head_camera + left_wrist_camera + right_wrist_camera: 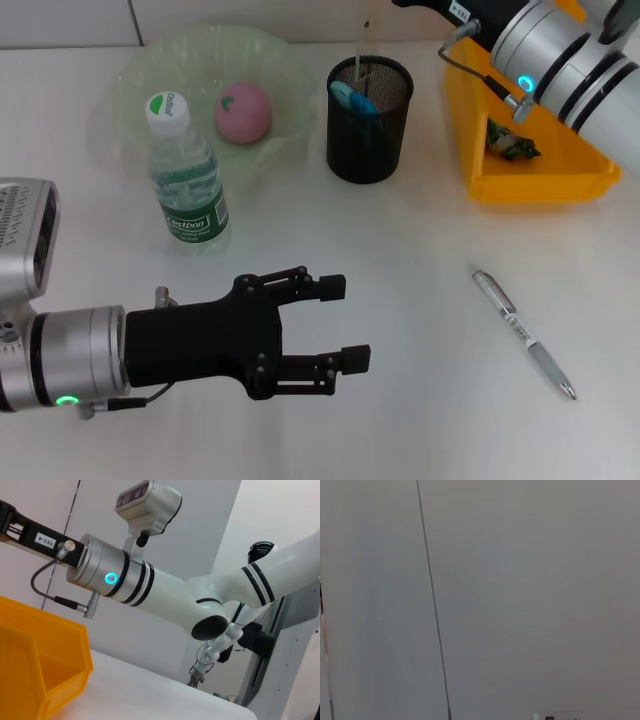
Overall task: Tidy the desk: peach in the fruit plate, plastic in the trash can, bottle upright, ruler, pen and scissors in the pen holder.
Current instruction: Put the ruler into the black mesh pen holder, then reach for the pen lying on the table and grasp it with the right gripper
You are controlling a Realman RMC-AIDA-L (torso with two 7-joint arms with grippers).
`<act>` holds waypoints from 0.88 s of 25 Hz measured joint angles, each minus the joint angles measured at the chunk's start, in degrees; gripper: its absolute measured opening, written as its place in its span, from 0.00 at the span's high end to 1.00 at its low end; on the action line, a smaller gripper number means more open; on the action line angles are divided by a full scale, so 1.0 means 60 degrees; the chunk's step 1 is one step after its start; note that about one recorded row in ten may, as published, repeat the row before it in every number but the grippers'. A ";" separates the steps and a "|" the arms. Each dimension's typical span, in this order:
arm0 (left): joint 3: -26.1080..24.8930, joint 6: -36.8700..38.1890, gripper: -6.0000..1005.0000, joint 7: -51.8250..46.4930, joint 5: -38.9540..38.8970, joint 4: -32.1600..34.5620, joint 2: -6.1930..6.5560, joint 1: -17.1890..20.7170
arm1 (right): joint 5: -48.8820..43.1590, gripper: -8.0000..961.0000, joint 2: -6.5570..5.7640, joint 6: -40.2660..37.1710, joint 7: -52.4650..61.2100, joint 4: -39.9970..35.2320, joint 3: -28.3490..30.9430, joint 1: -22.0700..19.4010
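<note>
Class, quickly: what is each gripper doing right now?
Left gripper: open, holding nothing, above the table.
Right gripper: out of view beyond the yellow bin; cannot be told.

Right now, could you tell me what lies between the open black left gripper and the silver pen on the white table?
Nothing: in the head view, only bare white table separates the left gripper from the silver pen.
</note>
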 joint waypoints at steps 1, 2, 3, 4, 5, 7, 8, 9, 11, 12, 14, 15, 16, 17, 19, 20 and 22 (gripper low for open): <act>0.0000 -0.0001 0.16 0.0002 0.0000 -0.0008 0.0000 0.0014 | -0.0001 0.56 -0.0001 -0.0018 0.0041 0.0008 -0.0006 -0.0008; 0.0000 -0.0001 0.16 0.0002 0.0000 -0.0008 0.0000 0.0014 | -0.0002 0.56 -0.0001 -0.0021 0.0060 0.0016 -0.0006 -0.0014; 0.0000 -0.0003 0.16 0.0002 0.0000 -0.0012 0.0000 0.0021 | -0.0018 0.55 -0.0001 -0.0022 0.0089 0.0017 -0.0009 -0.0021; 0.0000 -0.0004 0.16 0.0004 0.0000 -0.0022 0.0000 0.0026 | -0.0037 0.55 -0.0001 -0.0021 0.0126 0.0019 -0.0015 -0.0029; 0.0000 -0.0004 0.16 0.0008 0.0000 -0.0042 0.0000 0.0031 | -0.0059 0.55 -0.0002 -0.0022 0.0158 0.0021 -0.0024 -0.0031; 0.0000 -0.0003 0.16 0.0021 0.0000 -0.0090 0.0000 0.0031 | -0.0076 0.55 -0.0001 -0.0024 0.0211 0.0023 -0.0030 -0.0039; 0.0000 -0.0001 0.16 0.0033 0.0000 -0.0120 0.0000 0.0025 | -0.0080 0.54 -0.0001 -0.0029 0.0223 0.0026 -0.0032 -0.0050; 0.0000 -0.0001 0.16 0.0033 0.0000 -0.0120 0.0000 0.0025 | -0.0080 0.53 -0.0001 -0.0029 0.0223 0.0026 -0.0032 -0.0050; 0.0000 -0.0001 0.16 0.0034 0.0000 -0.0124 0.0000 0.0026 | -0.0086 0.49 -0.0002 -0.0038 0.0357 0.0025 -0.0033 -0.0083; 0.0000 -0.0002 0.16 0.0035 0.0000 -0.0125 0.0001 0.0032 | -0.0086 0.48 -0.0002 -0.0038 0.0357 0.0025 -0.0033 -0.0083; 0.0000 -0.0001 0.16 0.0036 0.0000 -0.0128 0.0017 0.0062 | -0.0112 0.46 -0.0010 -0.0137 0.0705 -0.0111 -0.0045 -0.0175; 0.0000 -0.0001 0.16 0.0036 0.0000 -0.0128 0.0017 0.0062 | -0.0171 0.46 -0.0037 -0.0253 0.1048 -0.0284 -0.0085 -0.0275; -0.0001 0.0000 0.16 0.0039 -0.0001 -0.0129 0.0028 0.0113 | -0.0575 0.46 -0.0116 -0.0630 0.2309 -0.1127 -0.0408 -0.0713; -0.0001 0.0000 0.16 0.0039 -0.0001 -0.0129 0.0028 0.0113 | -0.0575 0.46 -0.0116 -0.0630 0.2309 -0.1127 -0.0408 -0.0713; -0.0001 0.0008 0.16 0.0039 -0.0001 -0.0128 0.0030 0.0137 | -0.1351 0.46 -0.0150 -0.0853 0.4150 -0.2576 -0.0909 -0.1447; 0.0000 0.0012 0.16 0.0039 -0.0001 -0.0135 0.0032 0.0143 | -0.1907 0.46 -0.0156 -0.0900 0.5321 -0.3561 -0.1166 -0.1918; -0.0002 0.0016 0.16 0.0052 0.0002 -0.0178 0.0044 0.0148 | -0.3140 0.46 -0.0162 -0.1105 0.7213 -0.6066 -0.1448 -0.2873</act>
